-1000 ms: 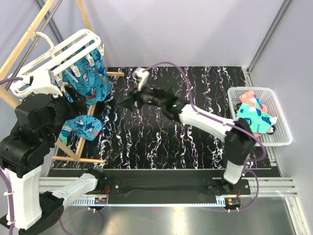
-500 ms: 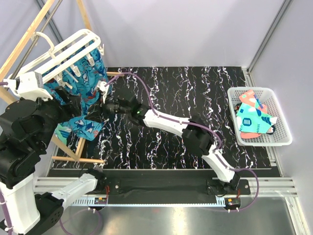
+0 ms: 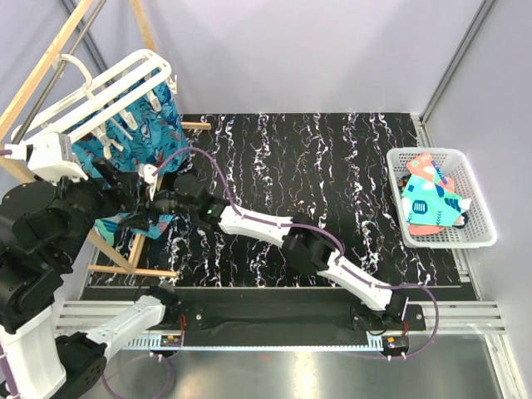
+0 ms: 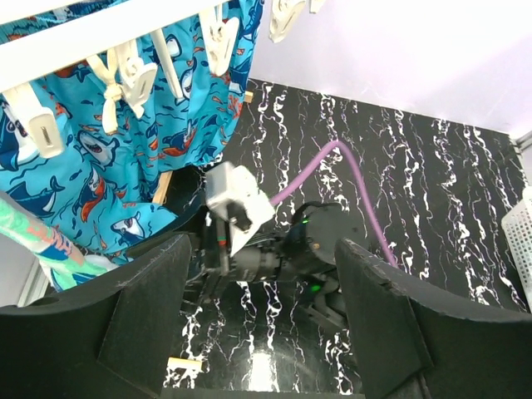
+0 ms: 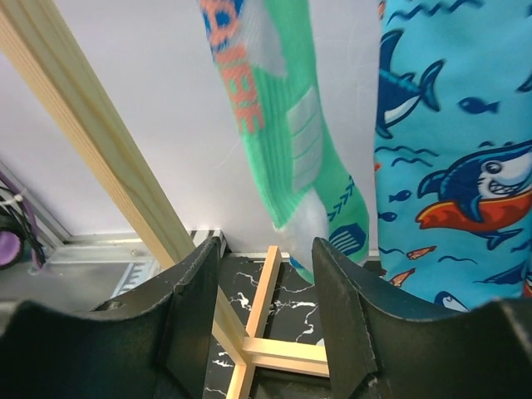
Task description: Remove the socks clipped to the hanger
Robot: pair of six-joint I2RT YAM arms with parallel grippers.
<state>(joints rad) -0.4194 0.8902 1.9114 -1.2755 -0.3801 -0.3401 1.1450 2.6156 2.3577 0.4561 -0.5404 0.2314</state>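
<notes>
The white hanger (image 3: 116, 83) hangs at the far left, and its bar and clips (image 4: 125, 75) cross the top of the left wrist view. Blue shark-patterned cloth hangs clipped to it. A mint-green sock (image 5: 291, 150) hangs beside the blue cloth (image 5: 457, 166). My right gripper (image 5: 266, 283) is open just below the green sock, whose toe hangs by the right finger (image 5: 345, 307). In the top view the right gripper (image 3: 140, 204) reaches under the hanger. My left gripper (image 4: 262, 332) is open and holds nothing; it looks down on the right wrist (image 4: 237, 204).
The wooden pole frame (image 5: 91, 141) stands close on the left of my right gripper, its floor bars (image 5: 266, 332) under the jaws. A white basket (image 3: 480, 199) at the far right holds coral and teal socks (image 3: 432, 199). Black marbled table (image 3: 332, 166).
My right arm swung left from the table's middle to under the hanger, and its jaws narrowed a little. The left arm barely moved beside the hanger.
</notes>
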